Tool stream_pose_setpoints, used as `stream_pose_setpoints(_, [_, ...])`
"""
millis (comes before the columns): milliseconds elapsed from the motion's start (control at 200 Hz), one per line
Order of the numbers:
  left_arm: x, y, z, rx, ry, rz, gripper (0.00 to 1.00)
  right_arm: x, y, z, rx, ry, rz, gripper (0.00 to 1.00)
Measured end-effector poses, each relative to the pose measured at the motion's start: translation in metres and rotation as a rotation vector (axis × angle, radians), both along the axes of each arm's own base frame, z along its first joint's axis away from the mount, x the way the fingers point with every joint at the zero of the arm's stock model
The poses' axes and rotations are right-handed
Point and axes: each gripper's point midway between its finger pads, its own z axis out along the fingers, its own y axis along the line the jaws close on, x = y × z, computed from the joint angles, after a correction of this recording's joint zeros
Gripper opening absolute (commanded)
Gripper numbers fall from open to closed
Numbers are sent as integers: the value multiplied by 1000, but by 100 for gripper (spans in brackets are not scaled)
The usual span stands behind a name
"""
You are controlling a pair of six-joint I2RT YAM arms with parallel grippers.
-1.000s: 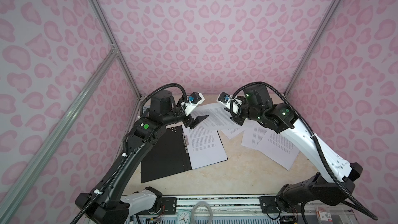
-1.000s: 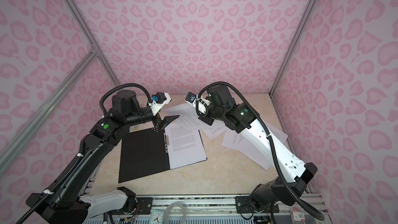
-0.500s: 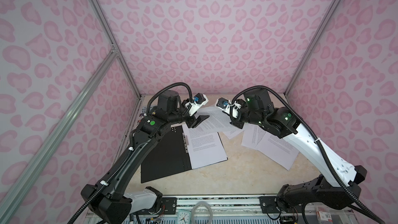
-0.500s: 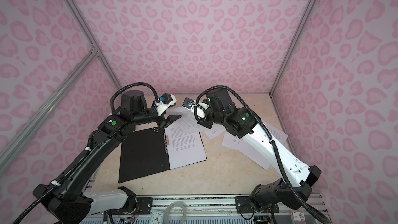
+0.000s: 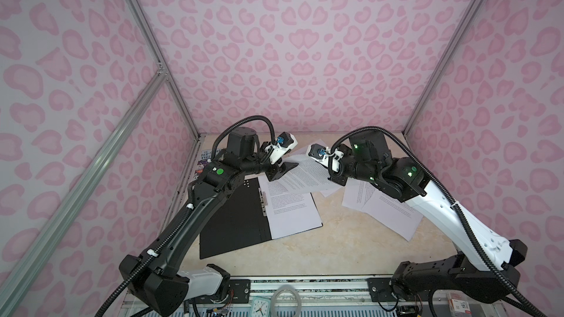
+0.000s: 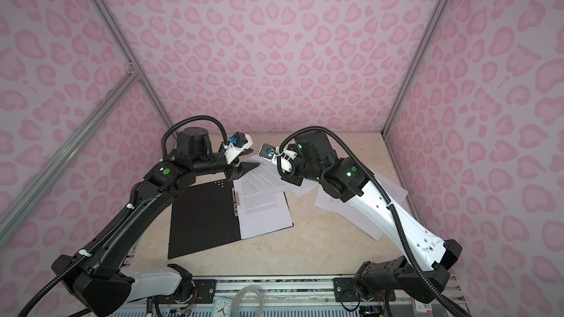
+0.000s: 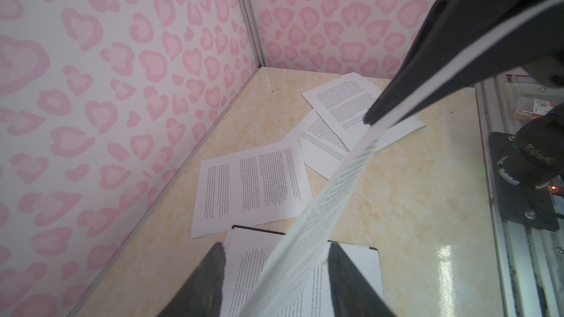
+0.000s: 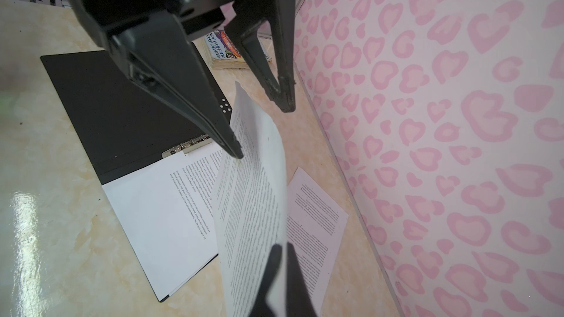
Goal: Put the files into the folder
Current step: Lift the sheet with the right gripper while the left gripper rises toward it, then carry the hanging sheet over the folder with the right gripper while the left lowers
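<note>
Step in hand: mid-air handover of one sheet [image 8: 253, 208], held over the back of the folder [image 5: 232, 224]. Your right end effector [image 8: 282, 250] is pressed together, pinching one end of that sheet. Your left end effector [image 8: 261, 131] is spread, with a finger on each side of the sheet's other end. One fingertip looks to touch the paper and the other is apart, so there's no grip there yet.

The folder lies open on the desk [image 5: 320, 254], black inside up, left of the middle. A printed page [image 5: 290, 211] is already on its right half. Loose sheets [image 5: 387, 208] overlap near the right edge, and a lone sheet [image 7: 250, 187] lies by the back edge. The book [image 8: 225, 50] is in the back-left corner; ignore it.

Next, my call: close the left on the sheet before the right lets go. Then lay the sheet flat on the page, square to the clip [image 8: 187, 147]. The paper is limp and curling, so a mistimed release could drop or crease it.
</note>
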Motion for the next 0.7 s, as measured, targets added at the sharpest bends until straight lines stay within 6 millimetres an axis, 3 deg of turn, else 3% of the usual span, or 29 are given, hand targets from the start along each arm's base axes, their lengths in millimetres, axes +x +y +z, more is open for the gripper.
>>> stream_pose_setpoints(100, [-5,-3,-3,-13,25,-25,31,0,1,0,3,-6,2,0])
stream_pose_setpoints(310, [-11,-6,-8,-31,77,-44,19,-1,2,3,15,-17,10,0])
stream_pose_setpoints(400, [-13,-7,-9,-41,94,-52,4,-1,2,3,15,-17,12,0])
stream_pose_setpoints(470, [-15,-8,-8,-52,107,-59,4,-1,2,3,17,-16,15,1])
stream_pose_setpoints(590, [-19,-10,-10,-82,164,-62,4,0,4,3,38,-13,7,60])
stream_pose_setpoints(670, [-20,-11,-15,-106,227,-47,4,6,2,5,73,1,-31,83])
stream_pose_setpoints(700, [-19,-12,-17,-118,242,-38,4,9,-1,6,91,11,-53,96])
